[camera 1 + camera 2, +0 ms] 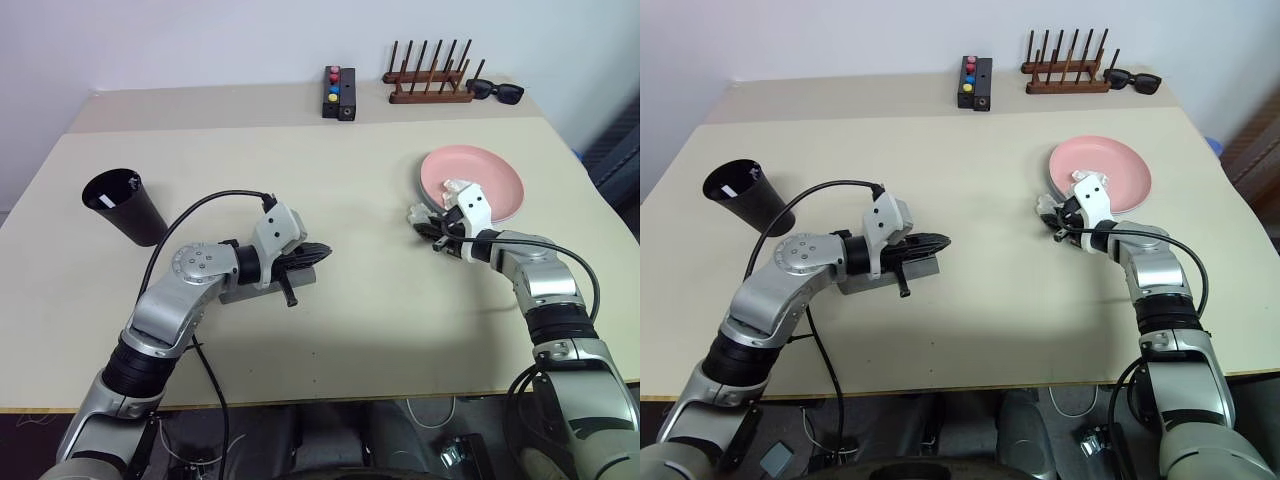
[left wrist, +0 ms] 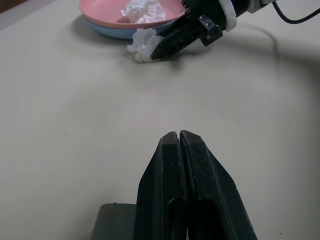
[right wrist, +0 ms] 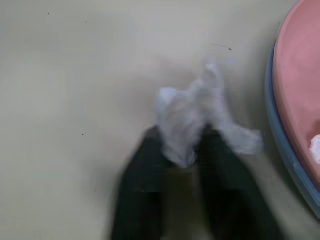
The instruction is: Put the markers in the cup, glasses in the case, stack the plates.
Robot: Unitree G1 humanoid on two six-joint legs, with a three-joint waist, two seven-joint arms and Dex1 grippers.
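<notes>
The pink plate (image 1: 497, 170) lies stacked on the light blue plate (image 3: 286, 145) at the right, with a crumpled white paper wad (image 2: 143, 10) in it. My right gripper (image 3: 182, 145) is beside the plates' near-left rim, shut on a second white paper wad (image 3: 192, 120) that rests on the table. Just above the grey case (image 1: 862, 283), left of centre, my left gripper (image 1: 318, 252) is shut and holds nothing. The black cup (image 1: 125, 205) stands at the far left. The markers are hidden or out of view.
Along the back edge stand a black box with coloured buttons (image 1: 339, 92), a wooden peg rack (image 1: 430, 78) and black sunglasses (image 1: 495, 92). Bare tabletop (image 1: 370, 200) lies between the two grippers.
</notes>
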